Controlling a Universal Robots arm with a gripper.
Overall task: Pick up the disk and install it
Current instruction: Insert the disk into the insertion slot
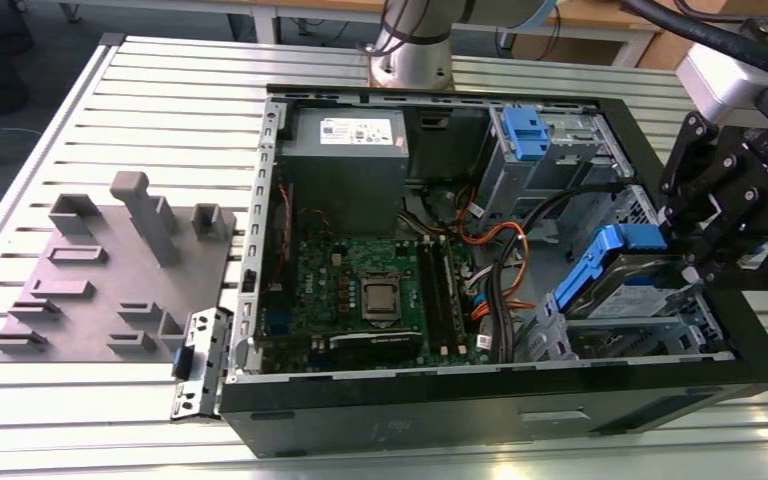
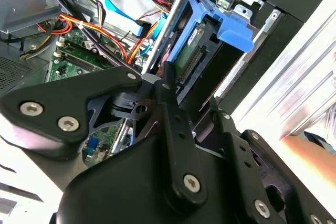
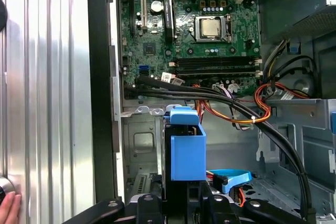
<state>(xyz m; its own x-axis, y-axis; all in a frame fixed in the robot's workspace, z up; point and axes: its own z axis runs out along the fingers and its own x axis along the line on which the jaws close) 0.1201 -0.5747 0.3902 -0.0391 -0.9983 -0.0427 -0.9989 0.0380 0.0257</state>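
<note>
Your black gripper point(image 1: 699, 268) is clamped narrow on the end of the flat silver disk with blue plastic rails point(image 1: 628, 292). The disk sits tilted in the grey metal drive cage point(image 1: 551, 335), at the exterior view's right. The black computer case wall point(image 1: 758, 335) runs just beside the gripper. On the other side, a bundle of black cables point(image 3: 199, 94) crowds in, near the green motherboard point(image 3: 157, 40).

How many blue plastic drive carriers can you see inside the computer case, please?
2. One carrier sits in the drive cage near the power supply; the other frames the disk, toward the exterior view's right. Others may be hidden.
</note>
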